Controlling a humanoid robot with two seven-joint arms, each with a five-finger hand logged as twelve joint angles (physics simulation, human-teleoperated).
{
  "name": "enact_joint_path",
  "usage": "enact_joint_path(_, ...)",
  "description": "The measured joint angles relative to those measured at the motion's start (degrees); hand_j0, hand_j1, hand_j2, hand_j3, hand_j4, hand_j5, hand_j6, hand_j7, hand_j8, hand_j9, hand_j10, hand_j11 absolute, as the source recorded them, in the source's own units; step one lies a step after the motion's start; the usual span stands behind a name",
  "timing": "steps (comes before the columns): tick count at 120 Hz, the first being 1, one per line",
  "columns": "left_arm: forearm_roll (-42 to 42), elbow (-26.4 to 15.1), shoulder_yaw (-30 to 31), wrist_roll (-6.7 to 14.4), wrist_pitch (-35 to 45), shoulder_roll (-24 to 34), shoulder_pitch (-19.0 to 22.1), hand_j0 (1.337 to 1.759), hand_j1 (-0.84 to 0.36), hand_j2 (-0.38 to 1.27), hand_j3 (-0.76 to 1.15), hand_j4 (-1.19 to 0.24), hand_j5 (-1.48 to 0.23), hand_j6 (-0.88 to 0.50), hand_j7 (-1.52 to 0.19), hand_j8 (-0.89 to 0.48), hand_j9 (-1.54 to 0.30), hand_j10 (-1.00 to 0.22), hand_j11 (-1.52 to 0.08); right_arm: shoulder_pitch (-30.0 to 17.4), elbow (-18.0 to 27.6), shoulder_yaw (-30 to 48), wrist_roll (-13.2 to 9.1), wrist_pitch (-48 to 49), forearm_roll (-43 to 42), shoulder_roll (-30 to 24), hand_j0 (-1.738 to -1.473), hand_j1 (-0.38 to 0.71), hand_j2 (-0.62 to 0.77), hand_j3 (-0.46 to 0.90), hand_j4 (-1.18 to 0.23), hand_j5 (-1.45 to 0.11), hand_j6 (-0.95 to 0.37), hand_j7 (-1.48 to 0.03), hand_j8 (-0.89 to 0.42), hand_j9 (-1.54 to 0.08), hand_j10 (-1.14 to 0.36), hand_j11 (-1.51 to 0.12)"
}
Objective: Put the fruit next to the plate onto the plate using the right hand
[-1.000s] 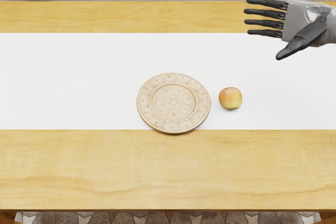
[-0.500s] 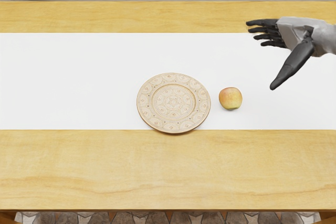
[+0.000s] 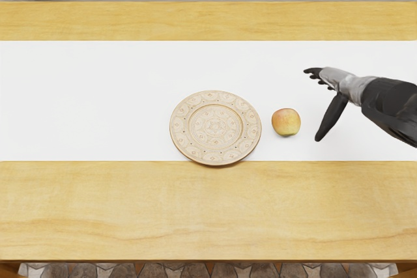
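The apple (image 3: 286, 122) sat on the white cloth (image 3: 98, 96), just right of the plate (image 3: 215, 127) and not touching it. The plate was round, pale and patterned. Nothing lay between the apple and the plate, and nothing between the apple and my right hand (image 3: 339, 81). The hand was near the apple on its right, apart from it. My fingers (image 3: 314, 71) were held loose and pointed left, gripping nothing, with the thumb (image 3: 329, 118) stretched down toward the cloth. The fingers showed edge-on and bunched, so I could not tell each one apart. My forearm was cut off by the right edge. The cloth ran across a wooden table (image 3: 195, 206). Half a second before, the hand had been higher and farther back; it had since dropped closer to the apple, which had not moved.
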Motion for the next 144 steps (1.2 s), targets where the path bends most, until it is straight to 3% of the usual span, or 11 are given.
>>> enact_joint_path(22,0.0,0.0,0.0,0.0,0.0,0.0,0.0,1.658,0.06,0.05,0.0,-0.25,-0.32,-0.25,-0.32,-0.25,-0.32,-0.25,-0.32,-0.9,0.1,-2.4,-1.1,-11.5,-1.1,6.9,-1.658,-0.31,-0.01,0.0,-0.04,-0.05,-0.04,-0.05,-0.04,-0.05,-0.04,-0.05)
enact_joint_path(47,0.0,0.0,0.0,0.0,0.0,0.0,0.0,1.658,0.06,0.05,0.0,-0.25,-0.32,-0.25,-0.32,-0.25,-0.32,-0.25,-0.32,-2.4,0.1,-2.9,-1.3,-15.0,-2.1,10.9,-1.658,-0.3,-0.01,0.0,-0.04,-0.05,-0.04,-0.05,-0.04,-0.05,-0.04,-0.05)
enact_joint_path(90,0.0,0.0,0.0,0.0,0.0,0.0,0.0,1.658,0.06,0.05,0.0,-0.25,-0.32,-0.25,-0.32,-0.25,-0.32,-0.25,-0.32,-3.2,-1.7,-2.8,-1.3,-9.5,-2.5,11.5,-1.658,-0.29,-0.01,0.0,-0.05,-0.07,-0.05,-0.07,-0.05,-0.07,-0.05,-0.07)
enact_joint_path(144,0.0,0.0,0.0,0.0,0.0,0.0,0.0,1.658,0.06,0.05,0.0,-0.25,-0.32,-0.25,-0.32,-0.25,-0.32,-0.25,-0.32,-3.6,-3.9,-2.5,-1.3,-10.8,-5.1,11.3,-1.658,-0.08,-0.04,0.0,-0.23,-0.3,-0.23,-0.3,-0.23,-0.3,-0.23,-0.3)
